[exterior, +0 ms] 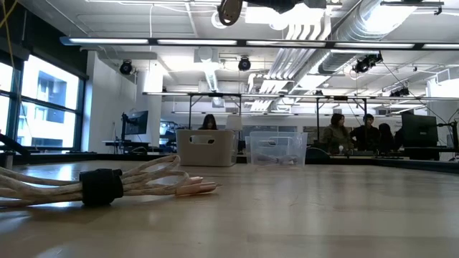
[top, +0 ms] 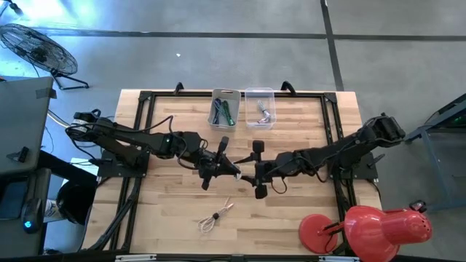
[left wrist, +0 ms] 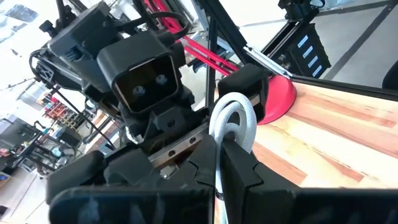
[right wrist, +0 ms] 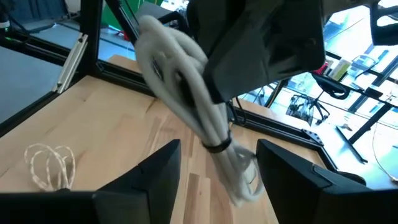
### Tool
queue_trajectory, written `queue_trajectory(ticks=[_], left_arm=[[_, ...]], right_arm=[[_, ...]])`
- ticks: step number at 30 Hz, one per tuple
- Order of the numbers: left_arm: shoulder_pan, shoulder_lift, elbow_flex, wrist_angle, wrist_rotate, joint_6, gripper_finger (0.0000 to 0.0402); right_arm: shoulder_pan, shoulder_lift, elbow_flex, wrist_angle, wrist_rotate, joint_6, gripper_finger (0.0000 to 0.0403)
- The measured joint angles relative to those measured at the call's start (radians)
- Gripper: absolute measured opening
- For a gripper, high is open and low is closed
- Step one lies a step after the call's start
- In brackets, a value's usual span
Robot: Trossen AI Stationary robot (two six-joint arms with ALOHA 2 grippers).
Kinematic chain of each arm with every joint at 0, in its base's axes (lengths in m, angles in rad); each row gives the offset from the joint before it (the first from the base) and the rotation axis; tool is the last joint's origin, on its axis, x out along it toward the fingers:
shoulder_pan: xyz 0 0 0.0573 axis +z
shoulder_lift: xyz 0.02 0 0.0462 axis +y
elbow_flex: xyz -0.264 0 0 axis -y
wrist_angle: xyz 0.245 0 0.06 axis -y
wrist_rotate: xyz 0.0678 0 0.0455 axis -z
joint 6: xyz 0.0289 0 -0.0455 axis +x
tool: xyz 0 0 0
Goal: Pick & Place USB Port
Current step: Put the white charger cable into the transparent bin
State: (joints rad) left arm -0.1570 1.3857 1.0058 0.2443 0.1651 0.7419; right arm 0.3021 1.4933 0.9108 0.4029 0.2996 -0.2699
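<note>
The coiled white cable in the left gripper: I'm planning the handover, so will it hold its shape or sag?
Probably holds its shape: the coiled white cable stays in a compact bundle, its loop standing up above the left gripper's fingertips. A dark tie bundles it, so it likely stays together. It looks light, and the open right gripper may find it swaying.

Bin contents (top: 225,110) (too small) indistinct

White coiled USB cable (right wrist: 186,93) (banded) is held above table.

Both arms reach inward and meet mid-desk. The left gripper (top: 231,167) is clamped tight, pointing toward three o'clock; the right gripper (top: 256,169) faces it, fingers (right wrist: 155,177) half open.
</note>
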Motion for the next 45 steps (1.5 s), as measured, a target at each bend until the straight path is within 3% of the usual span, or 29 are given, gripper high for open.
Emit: queue_trajectory(ticks=[5,11,13,26,32,45], left_arm=[[0.000,0.000,0.000,-0.003,0.001,-0.005,0.0000],[0.001,-0.001,0.000,-0.008,0.000,-0.006,0.0000],[0.001,-0.001,0.000,-0.010,-0.002,-0.005,0.0000],[0.000,-0.002,0.000,-0.009,-0.002,-0.013,0.0008],[0.000,-0.001,0.002,-0.008,0.000,-0.088,0.0044],[0.000,-0.001,0.003,-0.009,-0.022,-0.093,0.0144]], right_arm=[[-0.016,0.000,0.000,0.014,-0.023,-0.020,0.0171],[-0.031,0.000,0.000,-0.004,-0.028,-0.042,0.0042],[-0.032,0.000,0.000,-0.005,-0.029,-0.055,0.0022],[-0.006,0.000,0.000,-0.005,0.052,-0.066,0.0019],[-0.006,0.000,0.000,-0.009,0.049,-0.051,0.0018],[-0.005,0.000,0.000,-0.023,0.031,-0.042,0.0017]])
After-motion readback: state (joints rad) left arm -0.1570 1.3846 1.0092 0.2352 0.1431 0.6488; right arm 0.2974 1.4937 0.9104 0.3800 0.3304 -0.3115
